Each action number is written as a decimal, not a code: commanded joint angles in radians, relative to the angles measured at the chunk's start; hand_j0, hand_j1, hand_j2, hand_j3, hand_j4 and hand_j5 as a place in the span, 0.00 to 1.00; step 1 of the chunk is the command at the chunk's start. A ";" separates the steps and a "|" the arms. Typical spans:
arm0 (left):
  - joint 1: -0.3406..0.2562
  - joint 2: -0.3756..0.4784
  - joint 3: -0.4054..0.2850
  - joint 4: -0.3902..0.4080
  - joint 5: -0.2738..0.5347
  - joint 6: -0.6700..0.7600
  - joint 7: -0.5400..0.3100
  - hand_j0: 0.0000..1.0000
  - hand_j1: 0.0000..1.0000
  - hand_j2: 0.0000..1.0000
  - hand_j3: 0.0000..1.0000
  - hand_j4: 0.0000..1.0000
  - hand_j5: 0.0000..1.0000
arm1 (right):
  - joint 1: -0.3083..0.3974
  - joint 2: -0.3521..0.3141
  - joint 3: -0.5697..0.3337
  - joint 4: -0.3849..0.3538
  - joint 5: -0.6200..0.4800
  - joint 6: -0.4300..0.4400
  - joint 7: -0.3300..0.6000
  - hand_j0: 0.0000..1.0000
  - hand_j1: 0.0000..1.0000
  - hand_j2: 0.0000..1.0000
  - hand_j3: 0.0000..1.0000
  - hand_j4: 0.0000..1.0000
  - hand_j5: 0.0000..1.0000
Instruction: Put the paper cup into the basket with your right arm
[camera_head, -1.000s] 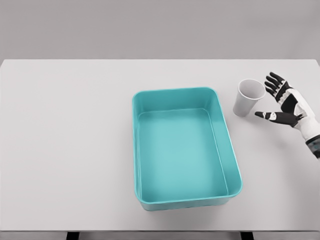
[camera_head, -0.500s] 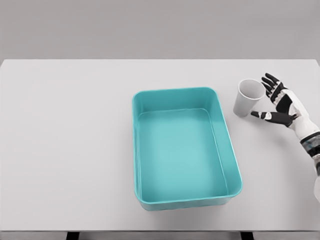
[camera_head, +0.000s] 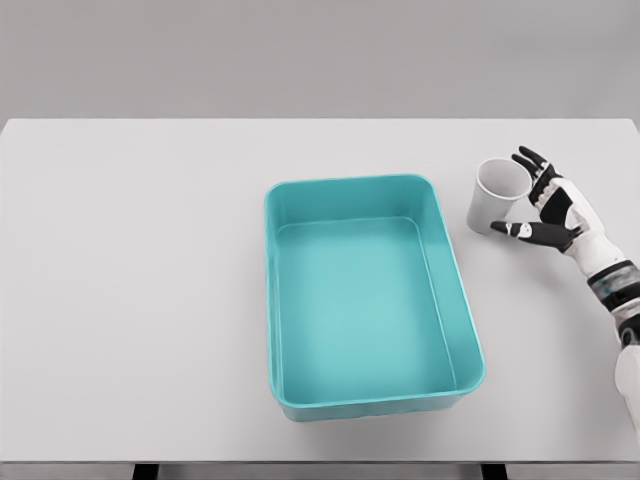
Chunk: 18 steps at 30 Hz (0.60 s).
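right hand (camera_head: 545, 207) is at the cup (camera_head: 493, 194), fingers spread and unclenched, thumb low at the cup's near side and the other fingers up by the rim on its right; contact looks close but a full grip isn't made, so call it released, holding nothing. cup sits upright on the table (camera_head: 130, 280), just left of the hand, and seems empty, though its bottom is hidden. step in hand is the grasp: judgement is the fingers should close round the cup wall evenly, thumb against the other fingers, gently, since a thin paper wall could crush or tip if pushed from one side. then lift clear before going left. basket (camera_head: 372, 297), a teal tub, sits further left of the hand, just past the cup, with nothing in it. left hand not in view.
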 joint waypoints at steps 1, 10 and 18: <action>0.000 0.000 0.000 0.000 0.000 0.000 0.000 1.00 1.00 1.00 1.00 1.00 1.00 | 0.000 0.003 0.001 0.010 -0.006 0.000 0.000 1.00 1.00 1.00 1.00 1.00 1.00; 0.000 0.000 0.000 0.000 0.000 0.000 0.000 1.00 1.00 1.00 1.00 1.00 1.00 | -0.014 0.015 0.001 0.038 -0.003 0.003 0.000 1.00 1.00 1.00 1.00 1.00 1.00; 0.000 0.000 0.000 0.000 0.000 0.000 0.000 1.00 1.00 1.00 1.00 1.00 1.00 | -0.014 0.017 0.001 0.038 0.008 0.002 0.000 1.00 1.00 1.00 1.00 1.00 1.00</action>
